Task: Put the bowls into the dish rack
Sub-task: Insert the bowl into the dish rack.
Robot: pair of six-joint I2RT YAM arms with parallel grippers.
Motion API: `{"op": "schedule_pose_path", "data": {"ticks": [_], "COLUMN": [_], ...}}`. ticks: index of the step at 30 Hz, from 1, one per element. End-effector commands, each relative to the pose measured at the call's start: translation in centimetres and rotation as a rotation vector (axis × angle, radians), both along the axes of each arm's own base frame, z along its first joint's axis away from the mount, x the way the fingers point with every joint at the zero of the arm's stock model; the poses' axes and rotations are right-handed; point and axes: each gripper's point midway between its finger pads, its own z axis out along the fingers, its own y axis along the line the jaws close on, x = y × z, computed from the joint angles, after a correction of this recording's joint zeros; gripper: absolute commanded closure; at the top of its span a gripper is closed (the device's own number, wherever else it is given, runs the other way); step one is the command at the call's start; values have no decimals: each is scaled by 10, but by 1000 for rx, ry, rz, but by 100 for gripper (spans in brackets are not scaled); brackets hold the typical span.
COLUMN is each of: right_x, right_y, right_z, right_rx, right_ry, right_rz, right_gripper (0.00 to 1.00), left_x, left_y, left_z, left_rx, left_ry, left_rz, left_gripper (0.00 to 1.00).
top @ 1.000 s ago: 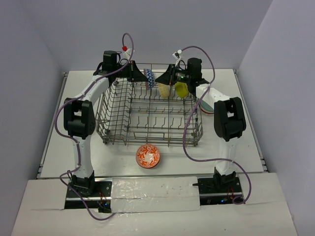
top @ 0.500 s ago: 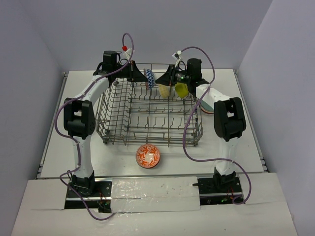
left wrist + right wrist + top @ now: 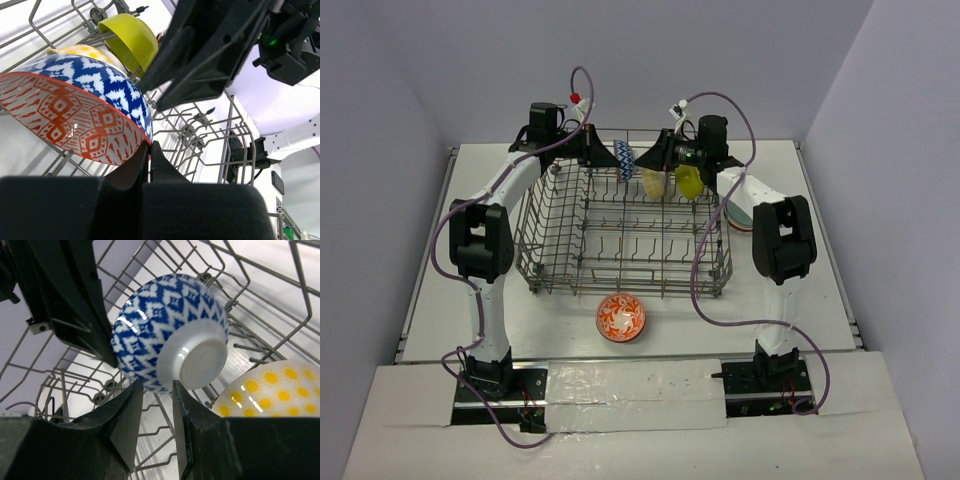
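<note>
The grey wire dish rack (image 3: 552,262) stands mid-table. My left gripper (image 3: 611,156) is at its far edge, shut on the rim of the blue-white patterned bowl (image 3: 625,160), held on edge among the tines. In the left wrist view the jaws (image 3: 149,145) pinch the rim of this bowl (image 3: 85,100), which is red-patterned inside. My right gripper (image 3: 654,160) is open and empty, just right of that bowl; its fingertips (image 3: 156,386) sit under the bowl's base (image 3: 170,330). A pale yellow bowl (image 3: 653,183) and a lime bowl (image 3: 688,180) stand in the rack.
A red-white bowl (image 3: 621,317) sits on the table in front of the rack. A stack of bowls (image 3: 739,213) lies right of the rack, partly hidden by my right arm. Rack wires (image 3: 280,345) surround both grippers.
My right gripper has shifted slightly toward the far edge of the rack. My left gripper keeps hold of the blue-white bowl in the same spot.
</note>
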Motion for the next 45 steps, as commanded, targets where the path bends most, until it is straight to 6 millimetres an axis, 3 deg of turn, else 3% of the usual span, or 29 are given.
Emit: {"op": "schedule_pose_path", "data": {"ticks": [1,11,16,20,25,30,45], "right_x": [12,18,16,2,-16,-30,-37], "right_y": [4,4,5,11,18,18,18], "right_z": [13,7,6,8,20,19,22], "right_rx": [9,-2,2,51,141,160,170], "right_ry": [-42,-37,-41,-42,-56,-49,-52], "right_rz": [-4,-23,-15,70,178,234,259], "right_gripper": [62,55,60,65,66,66,73], "left_x": [-19,-23,-24,-23,-22,-21,-11], "left_y": [-14,-15,-16,-16,-17,-17,-15], "left_z": [16,17,16,13,11,11,-7], "left_rx": [-29,-24,-24,-23,-26,-26,21], "left_ry": [-16,-25,-23,-13,-13,-11,19], "left_rz": [-105,-119,-124,-123,-125,-123,-67], "left_gripper": [100,100,100,100,100,100,99]}}
